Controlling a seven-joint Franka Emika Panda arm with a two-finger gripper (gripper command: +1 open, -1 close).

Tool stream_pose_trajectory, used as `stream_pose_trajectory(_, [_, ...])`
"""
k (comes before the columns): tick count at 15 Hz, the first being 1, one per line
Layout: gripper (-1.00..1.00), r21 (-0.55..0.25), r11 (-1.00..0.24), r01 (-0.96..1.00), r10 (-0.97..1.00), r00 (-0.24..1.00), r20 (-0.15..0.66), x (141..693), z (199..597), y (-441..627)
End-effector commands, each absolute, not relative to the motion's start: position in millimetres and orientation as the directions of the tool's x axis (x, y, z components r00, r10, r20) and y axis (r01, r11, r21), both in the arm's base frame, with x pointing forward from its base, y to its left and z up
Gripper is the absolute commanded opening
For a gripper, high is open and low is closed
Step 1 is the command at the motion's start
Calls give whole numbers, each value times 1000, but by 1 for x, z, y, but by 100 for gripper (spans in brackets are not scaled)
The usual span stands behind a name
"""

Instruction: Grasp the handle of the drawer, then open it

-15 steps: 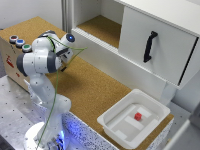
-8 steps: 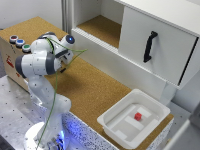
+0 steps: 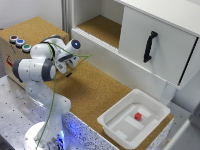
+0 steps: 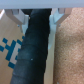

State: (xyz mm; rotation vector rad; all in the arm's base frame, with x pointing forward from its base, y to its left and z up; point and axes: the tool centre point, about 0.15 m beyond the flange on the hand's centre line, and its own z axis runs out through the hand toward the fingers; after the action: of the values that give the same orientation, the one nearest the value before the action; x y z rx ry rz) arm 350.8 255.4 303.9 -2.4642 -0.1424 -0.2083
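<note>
Open cork surface (image 3: pixel 95 90) stretches wide between the gripper (image 3: pixel 67 74) and the drawer (image 3: pixel 155 42) at its two o'clock. The handle (image 3: pixel 149 46) juts clear, nothing crowding it. The white tray (image 3: pixel 112 120) with its red cube (image 3: pixel 137 116) sits low at five o'clock, well off that line.

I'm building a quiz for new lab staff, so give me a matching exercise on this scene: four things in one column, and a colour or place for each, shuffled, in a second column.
Things:
1. handle
2. cube
3. tray
4. three buttons

Descriptions:
A. small and red, lying inside the tray
B. black bar on the white drawer front
C. white, on the cork surface at the exterior view's lower right
D. in a row on the box at the exterior view's left

Pairs: 1-B, 2-A, 3-C, 4-D
</note>
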Motion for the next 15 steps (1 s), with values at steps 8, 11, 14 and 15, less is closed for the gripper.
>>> stream_pose_trajectory(8, [-100, -645, -744, 174, 72, 981, 181, 361, 246, 148])
stream_pose_trajectory(11, [-100, -634, -756, 159, 59, 983, 177, 357, 248, 135])
stream_pose_trajectory(14, [-100, -618, -773, 143, 46, 984, 170, 353, 252, 123])
stream_pose_trajectory(15, [-100, -612, -779, 137, 39, 985, 171, 353, 254, 120])
